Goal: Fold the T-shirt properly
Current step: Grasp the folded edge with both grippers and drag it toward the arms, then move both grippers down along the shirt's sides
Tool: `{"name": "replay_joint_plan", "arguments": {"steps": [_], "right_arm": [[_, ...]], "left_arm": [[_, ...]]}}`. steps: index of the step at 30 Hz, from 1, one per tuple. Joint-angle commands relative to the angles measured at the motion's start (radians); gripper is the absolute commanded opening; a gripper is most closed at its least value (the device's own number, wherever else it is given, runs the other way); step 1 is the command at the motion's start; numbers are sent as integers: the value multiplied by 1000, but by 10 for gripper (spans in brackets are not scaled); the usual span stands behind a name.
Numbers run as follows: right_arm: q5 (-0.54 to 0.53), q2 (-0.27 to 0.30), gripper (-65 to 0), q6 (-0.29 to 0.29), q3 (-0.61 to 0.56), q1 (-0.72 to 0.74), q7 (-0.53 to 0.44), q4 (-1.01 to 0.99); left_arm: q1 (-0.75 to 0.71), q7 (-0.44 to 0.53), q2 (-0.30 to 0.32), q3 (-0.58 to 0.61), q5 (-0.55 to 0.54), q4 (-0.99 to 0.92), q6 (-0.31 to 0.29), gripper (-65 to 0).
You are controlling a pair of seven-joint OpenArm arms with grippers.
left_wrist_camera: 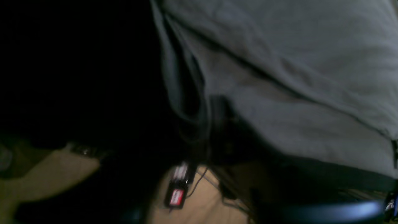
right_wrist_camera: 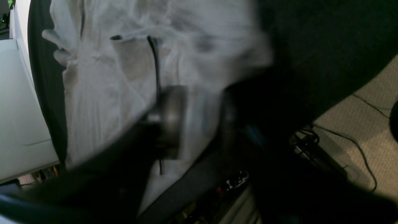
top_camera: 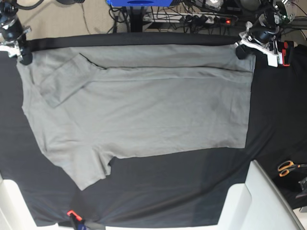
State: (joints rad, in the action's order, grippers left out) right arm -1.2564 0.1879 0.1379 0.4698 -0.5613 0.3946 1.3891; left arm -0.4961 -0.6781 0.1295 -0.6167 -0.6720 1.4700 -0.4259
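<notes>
Grey T-shirt spread flat, far long edge folded over.

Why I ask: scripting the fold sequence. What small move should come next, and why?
Probably lift both arms clear. The T-shirt lies flat with its far edge folded over, and the left gripper and right gripper sit at that fold's two ends, so this fold looks finished.

Black table cloth covers the work surface. Orange-handled scissors lie at its right edge. Power strip and tangled cables behind. Beige carpet underneath.
</notes>
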Motion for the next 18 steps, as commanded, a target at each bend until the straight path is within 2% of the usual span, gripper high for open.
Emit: {"name": "replay_joint_plan", "arguments": {"steps": [1,3,4,6,9,11,15,17,18], "right_arm": [[-16,2,-312,10,13,-12,-10,11],[-15,-5,-218,10,45,-12,-6,11],[-12,-15,-200,10,62,-12,-6,11],[-12,-21,-197,10,91,-13,-6,19],[-12,-8,-197,10,129,-10,-6,19],[-12,35,-197,10,145,5,-6,12],[16,143,-197,16,142,103,-6,-20],[91,196,-195,29,131,198,-4,-69],[151,219,-195,55,105,258,-4,-103]], "left_arm": [[-5,11,14,-9,-13,4,-4,-406],[-8,11,15,-10,-13,-9,-4,-321],[-11,11,15,-24,-13,-9,-4,-288],[-13,11,8,-98,-13,-7,-4,-253],[-3,11,15,-220,-12,-1,-4,-242],[10,11,48,-273,-12,11,-4,-242],[52,10,135,-277,-12,45,-4,-242],[87,10,166,-277,-12,53,-4,-242],[110,10,174,-277,-12,51,-4,-242]]}}
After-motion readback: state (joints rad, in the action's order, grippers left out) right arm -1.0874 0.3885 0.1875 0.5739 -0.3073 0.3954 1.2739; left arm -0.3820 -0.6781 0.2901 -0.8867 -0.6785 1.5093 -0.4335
